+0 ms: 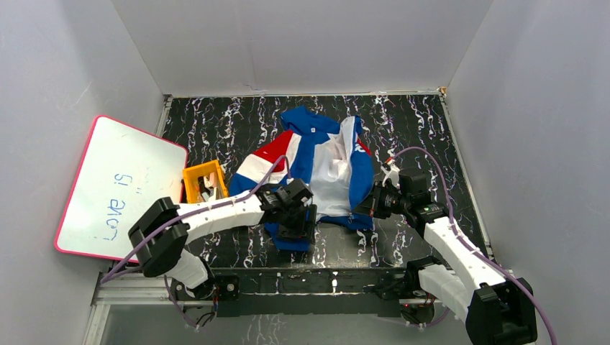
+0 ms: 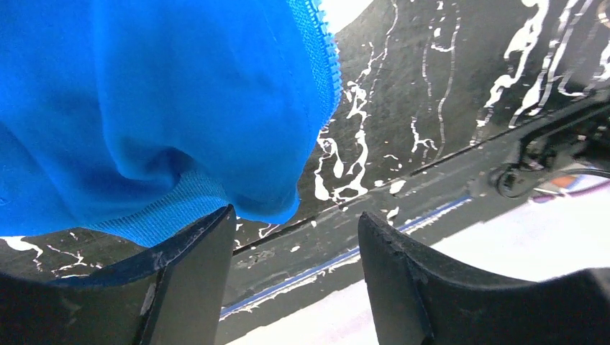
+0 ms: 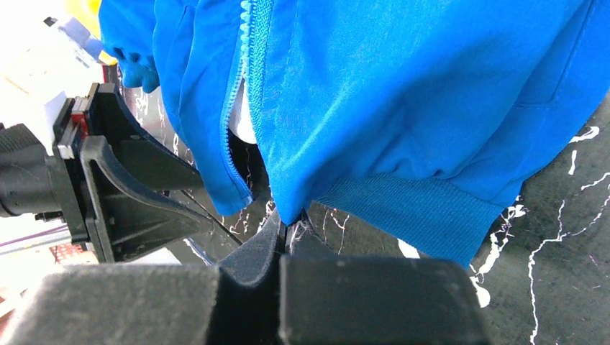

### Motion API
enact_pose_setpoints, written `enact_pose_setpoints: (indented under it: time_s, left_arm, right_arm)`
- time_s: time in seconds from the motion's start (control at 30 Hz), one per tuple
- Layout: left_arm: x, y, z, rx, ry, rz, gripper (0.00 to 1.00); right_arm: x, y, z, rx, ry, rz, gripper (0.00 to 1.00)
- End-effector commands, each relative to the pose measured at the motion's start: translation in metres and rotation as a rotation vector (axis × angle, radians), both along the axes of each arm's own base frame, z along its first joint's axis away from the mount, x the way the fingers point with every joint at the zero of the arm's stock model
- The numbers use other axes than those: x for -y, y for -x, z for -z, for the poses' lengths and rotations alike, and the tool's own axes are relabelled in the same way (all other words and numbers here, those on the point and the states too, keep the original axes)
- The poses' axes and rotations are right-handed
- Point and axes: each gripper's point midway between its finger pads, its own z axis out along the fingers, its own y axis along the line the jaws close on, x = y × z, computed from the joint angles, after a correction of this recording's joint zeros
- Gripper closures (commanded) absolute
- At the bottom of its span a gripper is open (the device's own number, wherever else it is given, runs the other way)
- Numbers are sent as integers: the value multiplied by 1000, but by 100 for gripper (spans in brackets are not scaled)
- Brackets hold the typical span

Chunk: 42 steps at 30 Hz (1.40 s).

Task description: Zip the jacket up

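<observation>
The blue jacket (image 1: 324,165) with red and white stripes lies unzipped in the middle of the black marbled table, its white lining showing. My right gripper (image 1: 365,205) is at the hem's right corner. In the right wrist view it (image 3: 291,224) is shut on the lower corner of the blue front panel (image 3: 403,108), next to the zipper teeth (image 3: 243,79). My left gripper (image 1: 296,231) is at the hem's left part. In the left wrist view it (image 2: 295,241) is open and empty, its left finger (image 2: 194,259) just under the ribbed hem (image 2: 165,208). The other zipper edge (image 2: 321,50) runs above.
A pink-rimmed whiteboard (image 1: 119,187) with writing leans at the left. A small orange frame-like object (image 1: 203,183) stands beside it, close to the left arm. White walls enclose the table on three sides. The table's near edge rail (image 2: 374,237) lies close to the left gripper.
</observation>
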Motion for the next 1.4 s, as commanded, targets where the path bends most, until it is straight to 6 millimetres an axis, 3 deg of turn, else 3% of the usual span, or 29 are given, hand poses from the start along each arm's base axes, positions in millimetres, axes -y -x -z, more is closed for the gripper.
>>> enact_pose_setpoints:
  time_s: [0.0,0.13,0.33,0.53,0.9,1.1,1.37]
  left_arm:
    - [-15,3,5,39,-180,23,38]
    - [-18,1,9,90,-289,18,38]
    - [-8,4,21,110,-335,2,38]
    - [-11,0,28,134,-372,-19,42]
    - [-11,-4,29,153,-375,-19,70]
    - [-7,-7,23,171,-345,-14,98]
    - [15,-12,-8,217,-166,-12,100]
  right_arm:
    - [0,-3,-5,42,12,-12,100]
    - [1,-4,-6,47,18,-8,100]
    - [3,-3,-4,45,27,-2,100]
    - [4,-1,-2,46,32,1,100]
    - [5,2,2,41,28,3,100]
    - [5,3,2,39,29,5,100]
    - [-2,4,-11,56,-24,-21,100]
